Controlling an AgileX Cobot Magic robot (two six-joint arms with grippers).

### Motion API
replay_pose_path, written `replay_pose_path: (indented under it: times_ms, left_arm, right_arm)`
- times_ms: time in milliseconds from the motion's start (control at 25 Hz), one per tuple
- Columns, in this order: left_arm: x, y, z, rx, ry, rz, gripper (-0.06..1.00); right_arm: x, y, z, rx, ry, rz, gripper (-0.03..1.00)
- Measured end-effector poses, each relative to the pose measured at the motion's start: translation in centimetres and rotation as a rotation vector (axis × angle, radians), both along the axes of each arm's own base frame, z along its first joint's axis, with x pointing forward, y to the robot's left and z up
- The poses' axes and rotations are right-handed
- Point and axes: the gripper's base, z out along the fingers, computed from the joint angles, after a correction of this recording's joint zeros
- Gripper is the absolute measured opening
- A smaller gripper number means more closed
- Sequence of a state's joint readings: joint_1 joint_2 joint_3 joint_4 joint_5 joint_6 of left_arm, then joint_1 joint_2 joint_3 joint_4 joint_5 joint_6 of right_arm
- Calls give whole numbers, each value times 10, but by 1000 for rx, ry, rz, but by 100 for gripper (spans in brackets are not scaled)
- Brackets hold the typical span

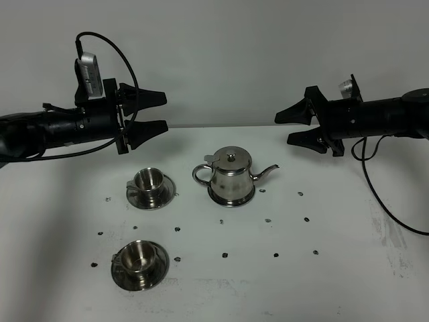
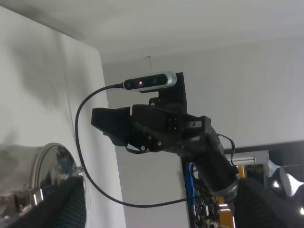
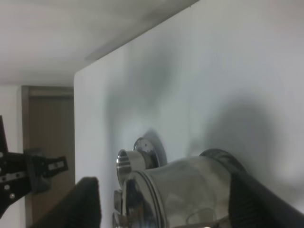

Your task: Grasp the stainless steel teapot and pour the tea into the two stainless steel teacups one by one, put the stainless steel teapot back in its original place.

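While the black left gripper (image 1: 165, 112) and right gripper (image 1: 283, 129) are hanging wide open, well apart from the shiny steel lidded teapot (image 1: 231, 178) between them, you are not risking a knock-over, and its thin spout (image 1: 267, 173) is facing the right gripper.

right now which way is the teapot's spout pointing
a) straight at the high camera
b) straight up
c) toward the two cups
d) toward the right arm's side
d: the stainless steel teapot stands upright with its spout aimed at the right arm's side, while its loop handle faces the side where the far teacup and the near teacup sit.
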State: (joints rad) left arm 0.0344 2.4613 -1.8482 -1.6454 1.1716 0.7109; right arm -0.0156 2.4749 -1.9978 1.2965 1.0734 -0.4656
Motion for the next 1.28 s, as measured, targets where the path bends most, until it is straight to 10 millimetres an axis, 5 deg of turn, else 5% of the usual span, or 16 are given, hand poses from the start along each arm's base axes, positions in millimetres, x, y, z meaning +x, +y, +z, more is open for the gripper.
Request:
replay_pose_path:
  times_ms: [400,640,880,1080,1280]
  left_arm:
    - [0,0,0,5,-16,-1,70]
    - [0,0,0,54,-157,-7,70]
    - [-6,5,16,419,-327,-63,64]
    - [-20,21,76,853,-447,-66,58]
    - [-53,32,153,1060,-536,19,54]
  right_arm:
    - [1,0,0,-10,-14,-4,59]
    - [7,-1,9,-103,-225,74,59]
    - [16,-8,41,-336,-424,186,59]
    - [13,-19,82,-782,-399,190,57]
    - [-20,-2,147,-1052,-445,175,53]
